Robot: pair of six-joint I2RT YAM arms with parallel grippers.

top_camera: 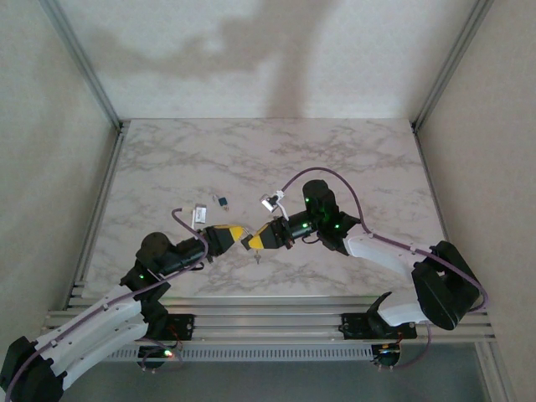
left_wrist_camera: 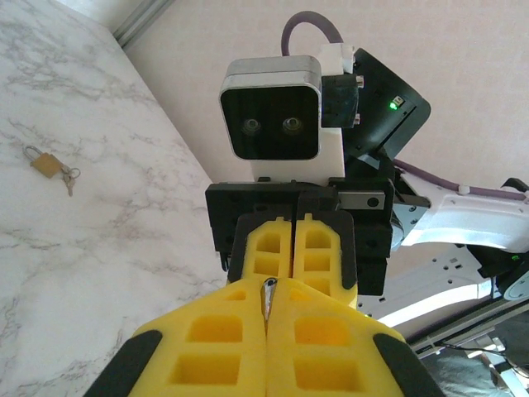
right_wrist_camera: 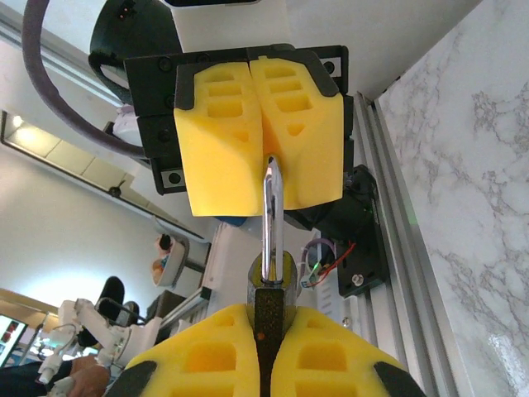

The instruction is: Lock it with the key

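My two grippers nearly meet tip to tip above the front middle of the marble table (top_camera: 352,159). The right gripper (right_wrist_camera: 269,322) is shut on the small black padlock body (right_wrist_camera: 269,310). Its silver shackle (right_wrist_camera: 272,215) rises edge-on into the seam of the left gripper (right_wrist_camera: 263,145). In the left wrist view the left gripper (left_wrist_camera: 270,288) is shut on a thin silvery sliver, the shackle's top (left_wrist_camera: 269,299), with the right gripper's yellow fingers (left_wrist_camera: 273,248) just beyond. From above, the left gripper (top_camera: 243,235) and right gripper (top_camera: 253,240) nearly touch. Small keys are in view on the marble.
A blue mini padlock (top_camera: 221,201) lies on the table behind the grippers. A brass mini padlock (left_wrist_camera: 45,163) with small keys (left_wrist_camera: 69,178) lies flat on the marble; a small item (top_camera: 257,256) sits just in front of the grippers. Aluminium rails (top_camera: 276,314) edge the table front.
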